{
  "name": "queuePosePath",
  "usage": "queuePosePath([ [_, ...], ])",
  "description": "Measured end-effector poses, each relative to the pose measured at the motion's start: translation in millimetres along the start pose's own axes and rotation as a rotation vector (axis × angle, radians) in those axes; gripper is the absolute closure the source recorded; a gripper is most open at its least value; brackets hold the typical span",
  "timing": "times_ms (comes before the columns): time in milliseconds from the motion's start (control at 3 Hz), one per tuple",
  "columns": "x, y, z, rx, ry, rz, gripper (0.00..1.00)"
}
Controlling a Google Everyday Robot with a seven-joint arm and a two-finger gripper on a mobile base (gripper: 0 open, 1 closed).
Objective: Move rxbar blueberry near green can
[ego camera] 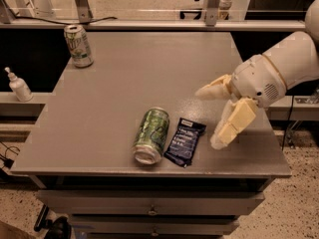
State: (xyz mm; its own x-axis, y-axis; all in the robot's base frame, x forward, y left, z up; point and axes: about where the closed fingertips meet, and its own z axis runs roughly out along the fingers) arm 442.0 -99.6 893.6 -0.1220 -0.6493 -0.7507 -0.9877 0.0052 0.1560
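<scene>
The rxbar blueberry (185, 141), a flat dark navy wrapper with white lettering, lies on the grey table (124, 83) near its front edge. The green can (151, 135) lies on its side right beside the bar's left edge, its silver end facing the front. My gripper (208, 117) is open and empty. It hovers to the right of the bar, apart from it. One cream finger (233, 124) points down toward the table and the other points left, higher up.
A whitish can with green lettering (78, 45) stands upright at the table's far left corner. A small white pump bottle (19, 85) stands on a lower shelf to the left. Drawers run below the table's front edge.
</scene>
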Motion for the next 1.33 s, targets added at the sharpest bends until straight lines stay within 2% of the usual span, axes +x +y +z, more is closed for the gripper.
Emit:
queuePosePath([
  [333, 2.9, -3.8, -3.8, 0.014, 0.008, 0.005, 0.0],
  [667, 17.2, -24.7, -29.0, 0.099, 0.039, 0.014, 0.0],
  [1000, 41.4, -64.6, -85.2, 0.283, 0.063, 0.026, 0.0],
  [1333, 41.0, -100.1, -134.2, 0.445, 0.033, 0.005, 0.0],
])
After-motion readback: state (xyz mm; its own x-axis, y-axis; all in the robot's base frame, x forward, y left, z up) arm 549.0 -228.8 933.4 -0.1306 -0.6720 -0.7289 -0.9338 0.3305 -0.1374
